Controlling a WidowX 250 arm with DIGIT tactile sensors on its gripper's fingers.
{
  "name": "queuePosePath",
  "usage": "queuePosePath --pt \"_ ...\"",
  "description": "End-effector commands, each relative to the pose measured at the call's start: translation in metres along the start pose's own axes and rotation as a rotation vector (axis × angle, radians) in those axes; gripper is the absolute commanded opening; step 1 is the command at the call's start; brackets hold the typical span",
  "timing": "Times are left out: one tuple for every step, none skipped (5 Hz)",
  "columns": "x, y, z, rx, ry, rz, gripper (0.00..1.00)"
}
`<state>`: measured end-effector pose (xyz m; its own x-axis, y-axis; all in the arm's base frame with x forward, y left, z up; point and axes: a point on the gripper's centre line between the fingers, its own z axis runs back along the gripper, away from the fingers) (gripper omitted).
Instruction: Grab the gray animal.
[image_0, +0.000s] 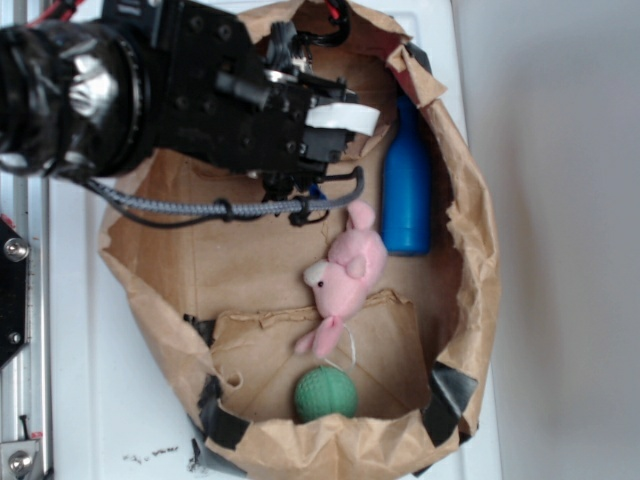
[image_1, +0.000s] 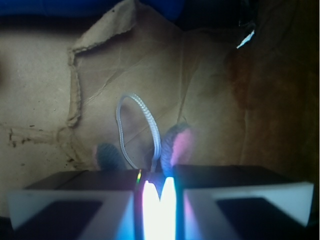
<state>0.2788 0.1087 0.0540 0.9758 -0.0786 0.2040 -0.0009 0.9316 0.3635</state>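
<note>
In the wrist view, parts of the gray animal stick out just beyond my fingertips: a gray ear with a pink inside (image_1: 179, 145), a second gray lobe (image_1: 107, 156) and a looped pale string tail (image_1: 145, 117). My gripper (image_1: 159, 176) is shut on the gray animal, its two white-padded fingers (image_1: 75, 212) nearly touching with only a thin bright slit between them. In the exterior view the gripper (image_0: 298, 195) reaches down into the upper part of a brown paper bag (image_0: 250, 260), and the arm hides the gray animal.
A pink plush animal (image_0: 345, 270) lies in the bag's middle, just below the gripper. A blue bottle (image_0: 406, 185) lies along the right wall. A green ball (image_0: 325, 392) sits near the bag's lower rim. A gray cable (image_0: 200, 207) hangs under the arm.
</note>
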Motion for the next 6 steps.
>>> queuePosePath --pt "-0.014 0.008 0.119 -0.258 -0.131 -0.005 0.00" --pt "-0.017 0.020 0.129 -0.320 -0.135 0.007 0.00" --pt "-0.017 0.025 0.118 -0.293 -0.115 0.018 0.26" --pt "-0.016 0.031 0.097 -0.244 -0.094 0.046 1.00" --pt "-0.015 0.027 0.074 -0.181 -0.094 0.042 1.00" --pt "-0.015 0.015 0.052 -0.136 -0.079 0.006 1.00"
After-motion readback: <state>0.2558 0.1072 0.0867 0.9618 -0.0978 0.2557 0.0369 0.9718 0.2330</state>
